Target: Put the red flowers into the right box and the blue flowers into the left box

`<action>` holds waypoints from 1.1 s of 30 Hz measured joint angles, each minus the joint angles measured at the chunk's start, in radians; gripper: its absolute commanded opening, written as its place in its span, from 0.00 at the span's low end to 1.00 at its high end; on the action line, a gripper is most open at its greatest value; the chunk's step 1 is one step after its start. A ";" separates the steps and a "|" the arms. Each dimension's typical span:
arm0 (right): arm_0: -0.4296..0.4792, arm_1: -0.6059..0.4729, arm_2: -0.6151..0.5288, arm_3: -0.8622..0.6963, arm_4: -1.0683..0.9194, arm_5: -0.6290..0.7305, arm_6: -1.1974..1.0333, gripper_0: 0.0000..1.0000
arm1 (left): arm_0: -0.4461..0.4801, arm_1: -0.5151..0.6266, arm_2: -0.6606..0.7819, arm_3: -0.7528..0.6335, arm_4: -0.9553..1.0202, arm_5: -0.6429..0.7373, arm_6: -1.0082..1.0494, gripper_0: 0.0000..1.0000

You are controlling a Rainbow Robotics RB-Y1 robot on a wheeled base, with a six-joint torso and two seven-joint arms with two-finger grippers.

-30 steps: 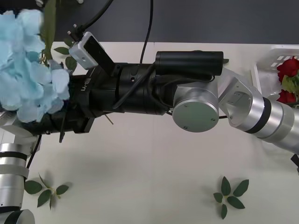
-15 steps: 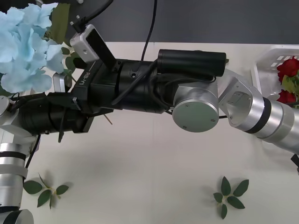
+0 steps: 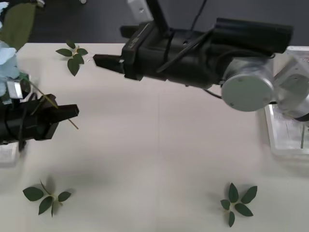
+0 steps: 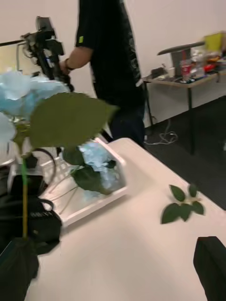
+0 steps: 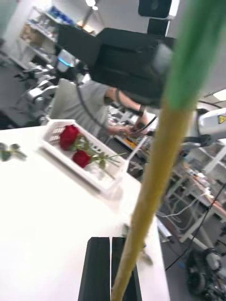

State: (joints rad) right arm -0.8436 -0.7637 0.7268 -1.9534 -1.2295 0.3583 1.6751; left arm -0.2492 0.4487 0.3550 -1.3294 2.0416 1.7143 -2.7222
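Note:
My left gripper (image 3: 72, 111) at the table's left edge is shut on the thin stem (image 3: 48, 100) of a pale blue flower (image 3: 6, 63), whose bloom and big leaf (image 3: 17, 19) rise at the far left. In the left wrist view the black fingers (image 5: 110, 263) are pressed together with the stem (image 5: 155, 188) running past them. My right gripper (image 3: 99, 60) hangs open over the back middle of the table, apart from the flower. Its own view shows the fingertips (image 4: 209, 263) wide apart, the held blue flower (image 4: 19, 94) and the left box (image 4: 94, 202) holding blue flowers (image 4: 96, 157). Red flowers (image 5: 69, 135) lie in the right box (image 5: 89, 176), which also shows at the table's right edge (image 3: 282, 145).
Green leaf sprigs lie at the back left (image 3: 72, 53), front left (image 3: 46, 198) and front right (image 3: 237, 203). The right arm's thick black wrist (image 3: 193, 48) spans the back of the table. A person (image 4: 108, 61) stands beyond the left box.
The right gripper has drawn back up and to the right, away from the left gripper. The left gripper has shifted left, and the blue flower stays in it.

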 measured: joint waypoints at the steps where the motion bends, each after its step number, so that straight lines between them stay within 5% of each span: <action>1: 0.012 -0.019 -0.039 -0.006 -0.026 0.052 -0.003 0.98 | 0.017 0.014 0.022 -0.013 0.000 -0.004 0.000 0.00; 12: 0.149 -0.093 -0.495 -0.041 -0.220 0.486 -0.003 0.98 | 0.300 0.177 0.210 -0.260 0.000 -0.218 0.000 0.00; 25: 0.243 -0.096 -0.686 -0.045 -0.484 1.098 0.016 0.99 | 0.536 0.303 0.365 -0.340 -0.192 -0.462 0.000 0.00; 33: 0.495 -0.035 -0.855 -0.021 -0.522 1.109 0.639 0.98 | 0.565 0.368 0.397 -0.340 -0.414 -0.554 0.000 0.00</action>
State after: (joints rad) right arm -0.3488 -0.7992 -0.1284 -1.9739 -1.7511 1.4670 2.3142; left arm 0.3154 0.8166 0.7516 -1.6698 1.6278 1.1608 -2.7222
